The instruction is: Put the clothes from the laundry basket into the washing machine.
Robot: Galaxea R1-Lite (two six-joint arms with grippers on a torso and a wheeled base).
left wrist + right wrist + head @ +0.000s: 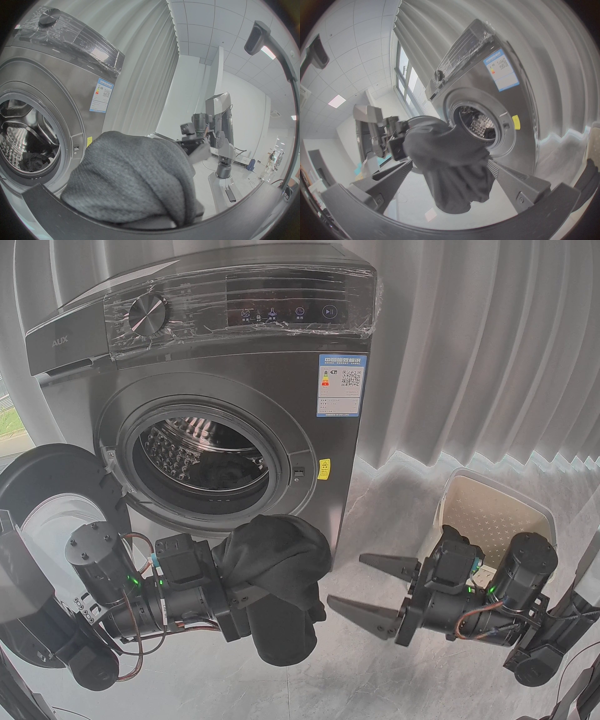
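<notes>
dark grey knit garment (281, 555) draped over l gripper (259, 590), jaws clamped on it, before open grey washing machine (206, 371). r gripper (345, 579) jaws wide, empty, nr white laundry basket (500, 505).

Pleated white curtain (487, 352) covers the rear wall. Floor (375, 677): glossy grey tile. Ceiling (218, 28): white grid panels, several lit light panels (337, 101). Window (407, 81) admits daylight.
</notes>
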